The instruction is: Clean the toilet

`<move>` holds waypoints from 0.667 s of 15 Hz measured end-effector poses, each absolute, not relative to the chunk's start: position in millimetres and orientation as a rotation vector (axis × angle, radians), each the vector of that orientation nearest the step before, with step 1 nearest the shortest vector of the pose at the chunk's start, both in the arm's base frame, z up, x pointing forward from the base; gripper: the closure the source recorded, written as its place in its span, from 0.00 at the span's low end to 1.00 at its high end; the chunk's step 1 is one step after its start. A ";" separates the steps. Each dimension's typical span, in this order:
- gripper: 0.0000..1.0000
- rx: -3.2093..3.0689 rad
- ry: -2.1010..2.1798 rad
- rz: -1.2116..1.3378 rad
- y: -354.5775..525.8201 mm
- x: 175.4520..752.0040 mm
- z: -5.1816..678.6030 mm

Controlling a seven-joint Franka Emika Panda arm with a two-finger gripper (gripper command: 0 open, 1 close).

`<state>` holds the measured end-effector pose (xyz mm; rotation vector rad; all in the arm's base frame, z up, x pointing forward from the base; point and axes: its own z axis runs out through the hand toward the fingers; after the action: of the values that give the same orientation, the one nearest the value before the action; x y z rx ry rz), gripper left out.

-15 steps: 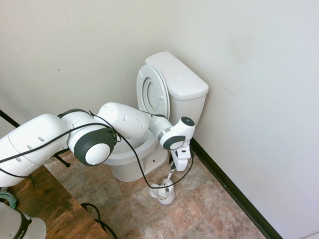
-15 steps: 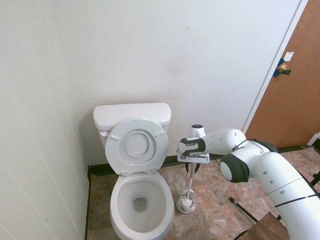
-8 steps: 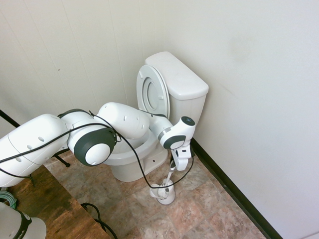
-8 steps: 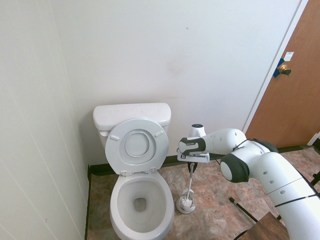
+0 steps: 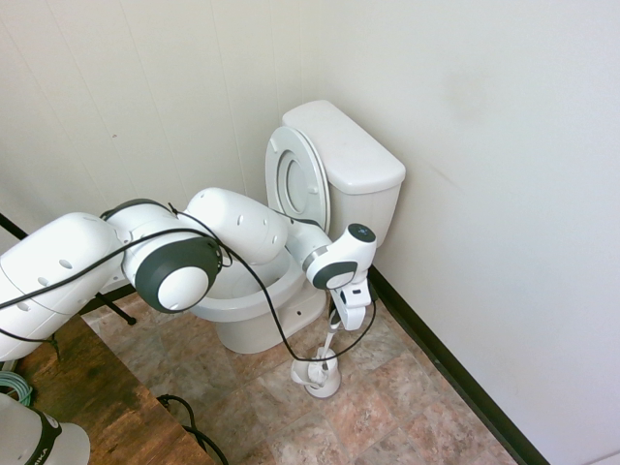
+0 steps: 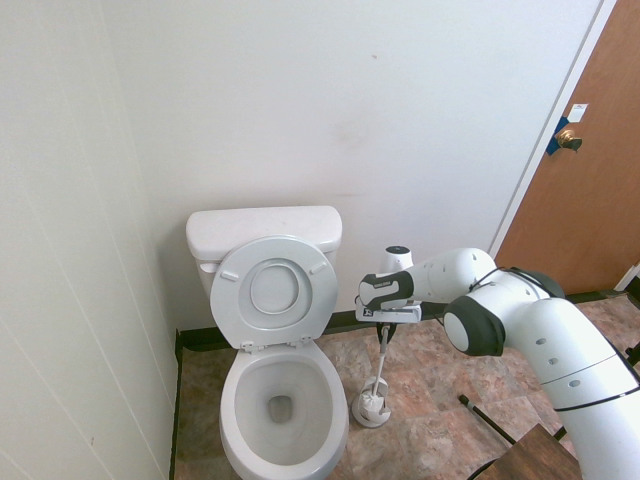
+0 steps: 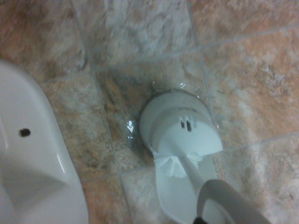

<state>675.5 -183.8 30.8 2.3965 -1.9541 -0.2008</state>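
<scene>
One white jointed robot arm reaches in from the left of the first exterior view, its two-finger gripper (image 5: 346,325) pointing straight down beside the large white glossy ceramic toilet (image 5: 320,208), which stands in the corner where the panelled wall meets the plain white wall. The toilet's ring seat and lid are tipped up against the rectangular tank. The fingers are clenched on the top of the slim grey handle of a white toilet brush (image 5: 327,350), whose lower end sits in a small round white brush holder (image 5: 318,376) on the mottled brown stone-pattern tile floor (image 5: 387,407), just beside the toilet's base. A dark wooden surface (image 5: 87,412) fills the lower left corner.

In the second exterior view the arm comes in from the right. The toilet (image 6: 275,330) is seen from the front, bowl open, lid and seat upright. The gripper (image 6: 383,328) grasps the brush handle (image 6: 381,362) above the holder (image 6: 371,406), which rests on the floor (image 6: 430,420) near the bowl. A brown wooden door (image 6: 590,180) with a brass knob stands at far right.

The wrist view looks down on the holder (image 7: 180,128) with white bristles showing at its opening, the brush handle (image 7: 187,196) rising toward the camera, tiles (image 7: 243,70) all around, and the toilet's curved white base (image 7: 28,158) with one small dark hole.
</scene>
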 end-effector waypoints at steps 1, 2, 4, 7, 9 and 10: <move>1.00 2.423 -1.927 -0.189 -176.5 673.1 38.8; 1.00 2.442 -1.903 -0.190 -169.1 669.0 45.2; 1.00 2.467 -1.865 -0.178 -158.9 658.9 58.6; 1.00 2.479 -1.848 -0.158 -153.8 636.6 75.8; 1.00 2.480 -1.846 -0.157 -153.6 616.6 85.7; 1.00 2.482 -1.845 -0.155 -153.3 606.7 92.0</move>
<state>606.7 -153.3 92.0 2.4823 -1.8455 -0.1554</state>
